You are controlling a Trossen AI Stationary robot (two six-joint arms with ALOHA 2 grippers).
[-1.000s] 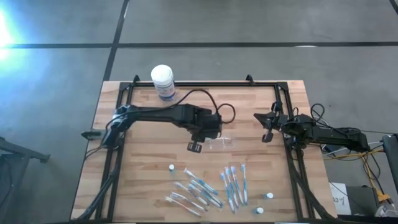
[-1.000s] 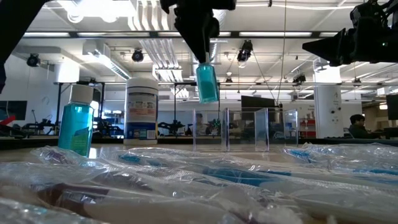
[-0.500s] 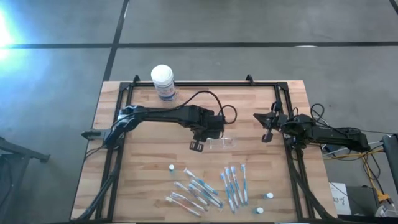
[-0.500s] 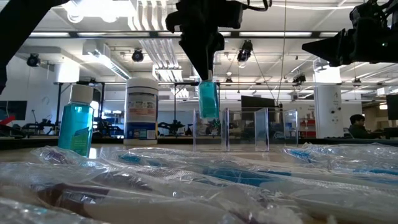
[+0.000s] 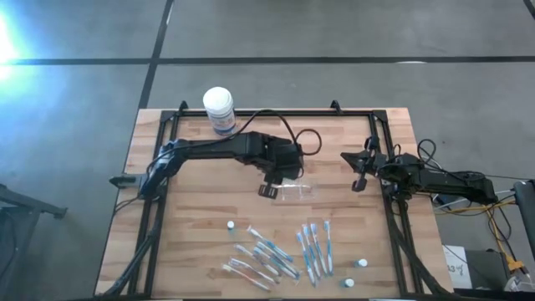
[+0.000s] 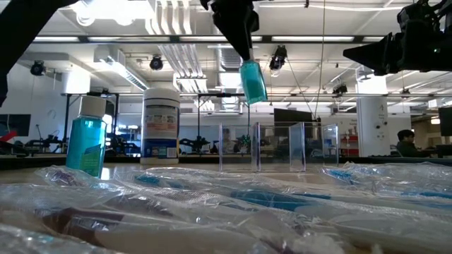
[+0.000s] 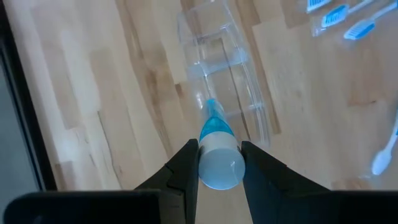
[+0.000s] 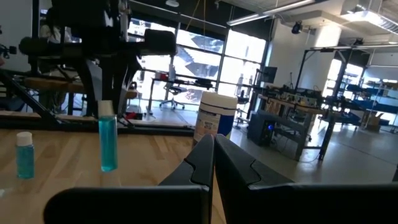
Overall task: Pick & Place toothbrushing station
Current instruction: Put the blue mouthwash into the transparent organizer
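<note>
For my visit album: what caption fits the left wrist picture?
Left end effector holds a blue bottle above the clear plastic holder on the wooden table.

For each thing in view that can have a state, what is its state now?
Left claw: shut on the small blue-liquid bottle, held above the table.
Right claw: shut, empty.
Clear plastic oval holder: upright, empty.
White round tub: upright, lid on.
</note>
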